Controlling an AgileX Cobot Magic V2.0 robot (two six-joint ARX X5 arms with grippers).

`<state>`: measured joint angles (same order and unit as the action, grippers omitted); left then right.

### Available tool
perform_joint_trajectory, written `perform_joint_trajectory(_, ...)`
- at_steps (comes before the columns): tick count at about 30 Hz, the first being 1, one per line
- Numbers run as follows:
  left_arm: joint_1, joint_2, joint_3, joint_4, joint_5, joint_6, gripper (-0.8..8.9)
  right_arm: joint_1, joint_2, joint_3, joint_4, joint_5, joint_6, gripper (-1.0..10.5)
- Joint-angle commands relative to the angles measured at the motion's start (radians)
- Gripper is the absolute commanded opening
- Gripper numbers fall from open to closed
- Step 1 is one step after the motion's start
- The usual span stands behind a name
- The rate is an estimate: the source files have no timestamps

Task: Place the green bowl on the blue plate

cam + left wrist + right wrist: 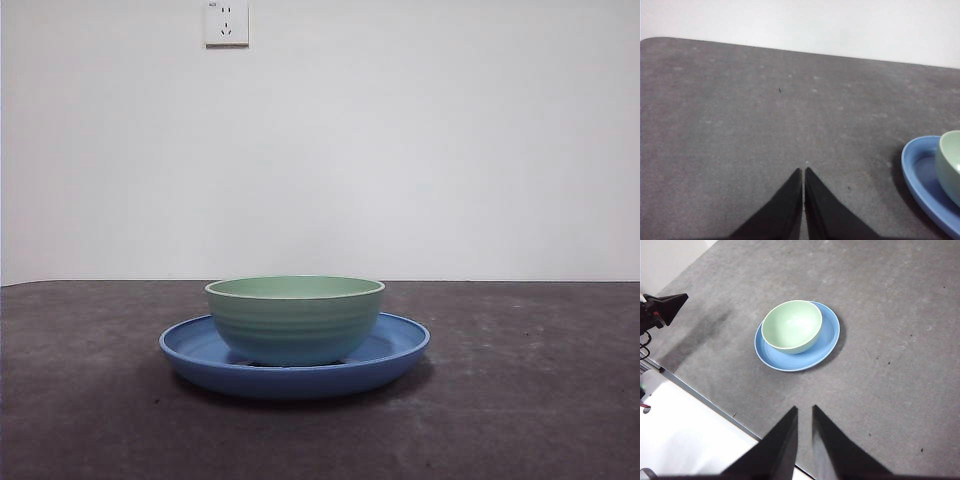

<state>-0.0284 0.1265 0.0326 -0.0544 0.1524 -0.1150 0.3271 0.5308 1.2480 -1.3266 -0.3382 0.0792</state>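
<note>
One green bowl (295, 318) upright on one blue plate (390, 362), two tools, left (804, 170) closed, right (804, 407) barely parted, both empty

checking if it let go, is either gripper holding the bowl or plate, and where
Nothing is held. The left gripper and right gripper are both off the green bowl, which sits free on the blue plate.

Even, diffuse light in all views, no hard glare. Front view is a bit soft and slightly dim; the blue plate (294, 366) throws a faint shadow on the desk (520, 400), mostly to its right. Right wrist view is sharpest, with a soft shadow beside the plate's rim and a long dark smear near the desk edge. Left wrist view is mildly grainy.
</note>
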Motion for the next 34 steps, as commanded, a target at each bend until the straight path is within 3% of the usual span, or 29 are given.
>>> perform_joint_trajectory(1, 0.003, -0.018, -0.021, -0.024, -0.024, -0.006, 0.09, 0.005, 0.003, 0.009, 0.011, -0.002, -0.009, 0.4)
perform_joint_trajectory(8, 0.003, -0.068, -0.021, -0.129, -0.040, 0.002, 0.09, 0.005, 0.003, 0.009, 0.011, -0.002, -0.009, 0.4)
perform_joint_trajectory(34, 0.003, -0.123, -0.021, -0.103, -0.041, 0.028, 0.08, 0.005, 0.003, 0.009, 0.011, -0.002, -0.009, 0.4)
